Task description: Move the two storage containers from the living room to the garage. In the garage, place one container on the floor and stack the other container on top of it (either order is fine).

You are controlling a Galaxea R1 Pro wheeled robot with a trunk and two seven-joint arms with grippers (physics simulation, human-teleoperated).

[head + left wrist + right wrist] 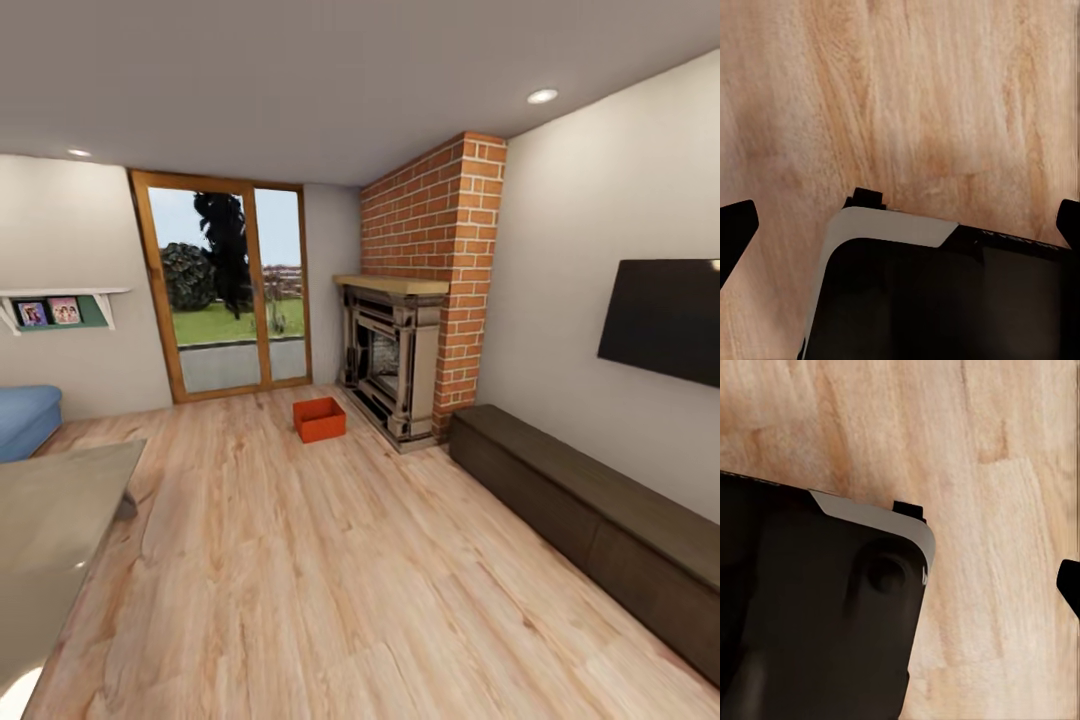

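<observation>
room: a living room with a light wood plank floor (330,560), a red brick fireplace (420,290), a glass door with a wood frame (225,285) and a dark flat tv on the wall (665,315).
task thing: one red-orange open-top box with straight walls (319,419) sits on the wood floor, just beside the fireplace and near the glass door.
second box: i can spot just this one box right now.
which way it lies: the box is straight ahead of the robot and a bit to the left of the middle, far across the room, well apart from both arms.
long side: the box is turned a little, and its long side looks to run mostly across the head view, but it is too small to be sure.
nearer arm: i think neither arm is really nearer yet; the robot would have to roll forward first.
left gripper (900,225): two dark finger tips sit at the far edges of the left wrist view, so it looks spread wide, with nothing in it, over bare wood and the robot's own dark body.
right gripper (1071,585): one dark finger tip (1071,585) peeks in at the edge; i cannot tell how wide it is.
other things: a long dark low bench (590,520) under the tv, a blue sofa (25,420), and a grey table top (50,540) close on the left.
</observation>
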